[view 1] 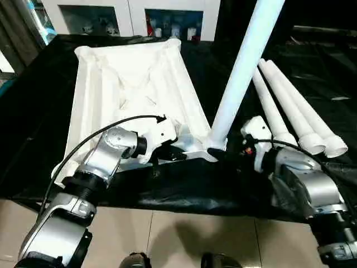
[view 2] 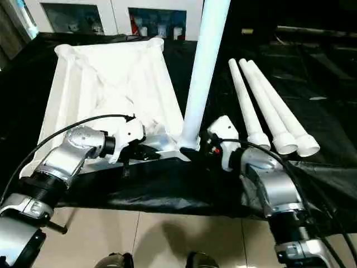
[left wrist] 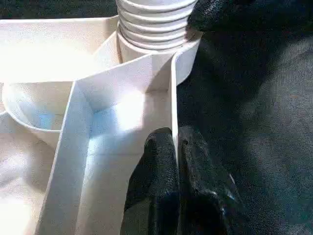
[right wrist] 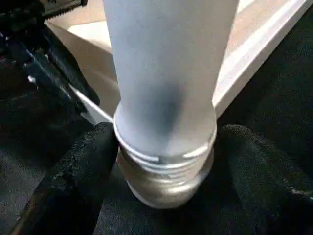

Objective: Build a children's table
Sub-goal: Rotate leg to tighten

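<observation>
The children's table top (view 1: 128, 72) lies upside down on a black cloth, its ribbed underside facing up. One white leg (view 1: 245, 61) stands upright in the near right corner socket (left wrist: 146, 44), leaning slightly. My left gripper (left wrist: 175, 134) is shut on the thin rim wall of the top, close to that corner. My right gripper (right wrist: 166, 147) is shut on the leg's ribbed base, with a black finger (right wrist: 78, 166) on either side. Three more legs (view 1: 290, 106) lie side by side to the right.
The black cloth (view 1: 33, 111) covers the worktable, whose front edge runs just below both grippers. Beyond the edge is tiled floor (view 1: 167, 234). A white cabinet (view 1: 128, 17) with shelves of small items stands behind the table.
</observation>
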### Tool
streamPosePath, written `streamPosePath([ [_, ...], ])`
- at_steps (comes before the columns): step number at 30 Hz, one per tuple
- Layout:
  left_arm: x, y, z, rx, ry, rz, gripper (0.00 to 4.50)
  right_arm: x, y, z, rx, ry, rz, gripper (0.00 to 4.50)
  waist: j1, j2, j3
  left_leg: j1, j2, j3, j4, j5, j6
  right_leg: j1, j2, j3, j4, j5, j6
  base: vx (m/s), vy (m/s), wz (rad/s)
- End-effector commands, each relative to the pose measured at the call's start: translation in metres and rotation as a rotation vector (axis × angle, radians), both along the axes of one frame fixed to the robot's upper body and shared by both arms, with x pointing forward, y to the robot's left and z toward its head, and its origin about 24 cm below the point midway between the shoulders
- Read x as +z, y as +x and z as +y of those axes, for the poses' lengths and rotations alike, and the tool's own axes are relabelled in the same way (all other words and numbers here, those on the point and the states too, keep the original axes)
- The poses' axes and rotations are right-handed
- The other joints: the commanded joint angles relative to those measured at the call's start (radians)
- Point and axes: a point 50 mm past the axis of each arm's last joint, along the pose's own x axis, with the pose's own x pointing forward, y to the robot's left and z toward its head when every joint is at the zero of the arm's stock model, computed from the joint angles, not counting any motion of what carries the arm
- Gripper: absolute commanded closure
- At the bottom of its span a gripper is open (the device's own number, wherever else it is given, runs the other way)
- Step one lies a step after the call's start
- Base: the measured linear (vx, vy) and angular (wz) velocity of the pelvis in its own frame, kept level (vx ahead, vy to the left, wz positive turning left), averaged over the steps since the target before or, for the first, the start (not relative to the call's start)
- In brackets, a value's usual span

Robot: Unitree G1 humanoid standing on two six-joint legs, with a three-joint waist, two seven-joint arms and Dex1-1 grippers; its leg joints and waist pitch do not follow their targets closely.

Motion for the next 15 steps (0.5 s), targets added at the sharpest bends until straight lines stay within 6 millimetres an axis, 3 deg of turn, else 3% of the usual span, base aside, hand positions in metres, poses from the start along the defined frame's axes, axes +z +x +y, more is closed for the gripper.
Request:
streamPosePath([
  [1,0.0072,-0.0007,-0.0031,-0.039,-0.028,-0.028,4.50,0.0038,-0.0012,0.0011,0.017,0.005,-0.004,0.83,0.002,-0.010,-0.083,0.007,0.032,-0.004,-0.051,-0.071,0.131,0.072,-0.062,0.051,-0.057,-0.003,-0.284,0.000,0.000,0.00],
  [13,0.0062,-0.0015,-0.0066,-0.053,-0.026,-0.030,4.50,-0.0021,0.0016,0.0083,0.031,0.002,-0.010,0.83,0.005,-0.009,-0.089,0.007,0.032,-0.004,-0.045,-0.046,0.145,0.073,-0.061,0.049,-0.049,0.041,-0.299,0.000,0.000,0.00],
  [15,0.0060,-0.0017,-0.0069,-0.055,-0.025,-0.030,4.50,-0.0024,0.0022,0.0090,0.029,0.006,-0.011,1.08,0.005,-0.009,-0.090,0.006,0.032,-0.005,-0.044,-0.041,0.146,0.074,-0.061,0.049,-0.047,0.047,-0.302,0.000,0.000,0.00],
])
